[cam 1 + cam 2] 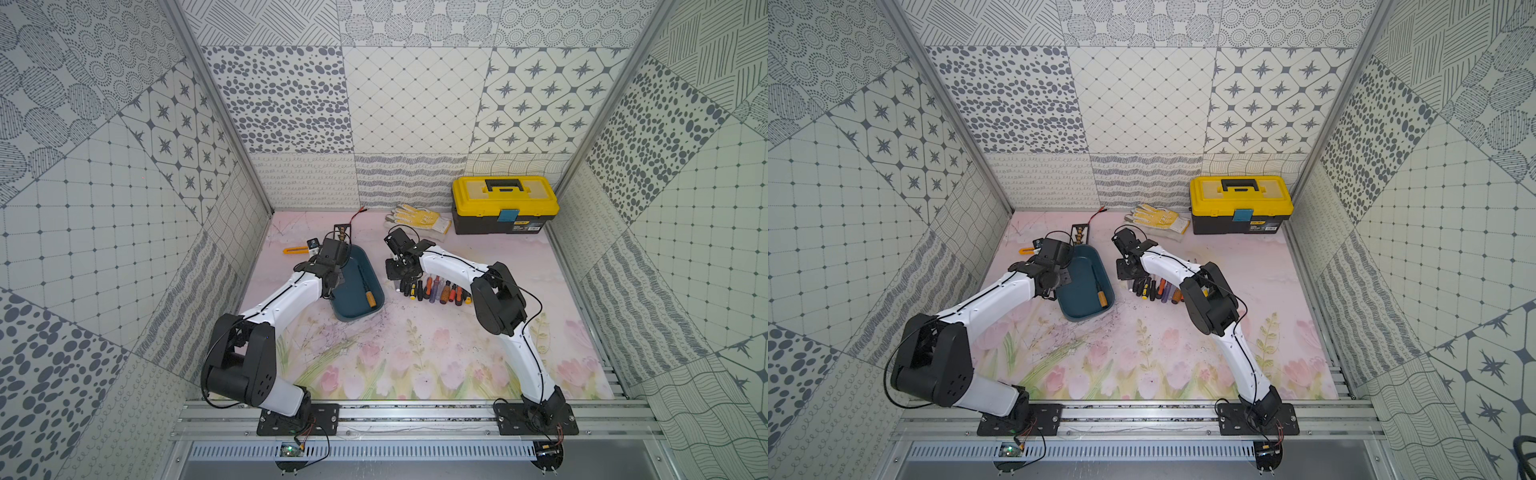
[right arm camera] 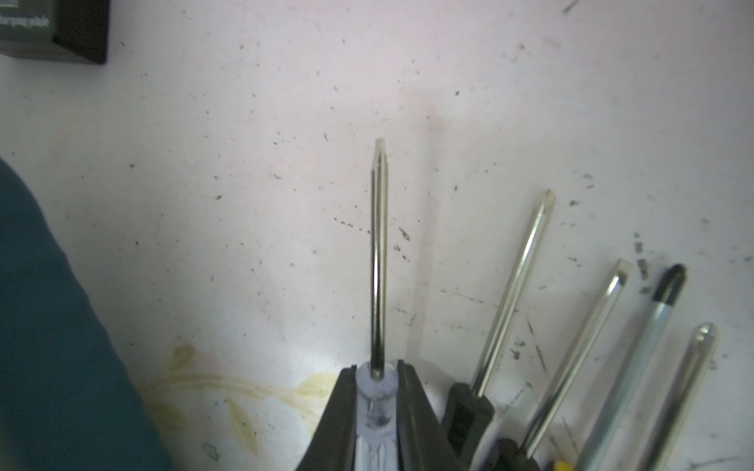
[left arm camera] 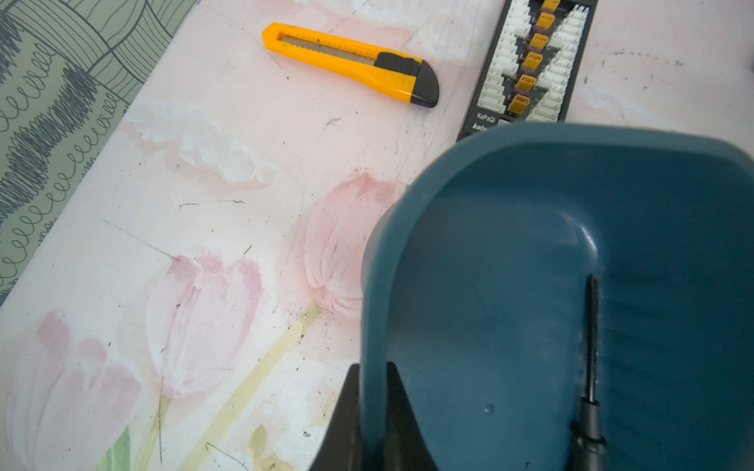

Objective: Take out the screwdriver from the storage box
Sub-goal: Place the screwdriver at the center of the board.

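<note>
The left hand (image 3: 373,367) is pinched on the side wall of the storage box (image 3: 612,136), 1 finger inside and 1 outside. The right hand (image 2: 375,367) is clamped on a clear-handled screwdriver (image 2: 378,253) over the tabletop (image 2: 245,163), between the box and a row of screwdrivers (image 1: 436,291) partly hidden by the right arm (image 1: 453,266). Inside the box 1 orange-handled screwdriver (image 1: 370,297) is seen lying near the right wall. Beyond the box a yellow utility knife (image 3: 351,61) and a connector board (image 3: 526,65) are laid; gloves (image 1: 419,218) and a yellow-lidded toolbox (image 1: 505,203) are set at the back.
</note>
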{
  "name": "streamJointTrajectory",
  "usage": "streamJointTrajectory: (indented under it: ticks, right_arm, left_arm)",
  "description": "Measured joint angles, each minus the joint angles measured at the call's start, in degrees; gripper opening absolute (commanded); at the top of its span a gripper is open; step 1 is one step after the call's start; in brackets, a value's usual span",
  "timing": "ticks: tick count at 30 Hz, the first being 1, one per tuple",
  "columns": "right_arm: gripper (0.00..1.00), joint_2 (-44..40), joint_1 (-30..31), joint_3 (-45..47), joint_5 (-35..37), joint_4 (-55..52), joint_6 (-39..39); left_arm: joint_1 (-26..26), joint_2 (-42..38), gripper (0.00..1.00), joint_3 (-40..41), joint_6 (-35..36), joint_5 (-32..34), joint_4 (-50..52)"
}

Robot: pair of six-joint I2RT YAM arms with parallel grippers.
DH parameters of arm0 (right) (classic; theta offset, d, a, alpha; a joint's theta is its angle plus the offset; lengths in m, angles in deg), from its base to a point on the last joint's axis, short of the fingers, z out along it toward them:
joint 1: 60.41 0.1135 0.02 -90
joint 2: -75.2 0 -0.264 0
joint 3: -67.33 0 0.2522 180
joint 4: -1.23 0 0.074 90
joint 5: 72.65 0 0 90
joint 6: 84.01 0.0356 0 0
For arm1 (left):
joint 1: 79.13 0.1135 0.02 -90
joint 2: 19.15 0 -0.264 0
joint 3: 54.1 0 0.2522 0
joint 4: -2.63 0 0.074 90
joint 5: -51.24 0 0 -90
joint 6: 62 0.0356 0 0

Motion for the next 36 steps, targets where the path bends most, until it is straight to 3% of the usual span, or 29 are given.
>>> streamJointTrajectory:
  ticks: [16,32,36]
  right_arm:
    - [0.30,0.85,-0.28,0.09,-2.23,-0.94,0.85]
    - [0.36,1.11,-0.28,-0.57,-2.71,-0.92,1.03]
    - [0.43,0.96,-0.28,-0.37,-3.06,-0.50,0.94]
  left_arm:
    - [0.00,-0.04,0.00,0.17,0.00,0.00,0.00]
    - [0.00,-0.04,0.00,0.17,0.02,-0.02,0.00]
    - [0.00,-0.04,0.00,0.17,0.13,-0.11,-0.02]
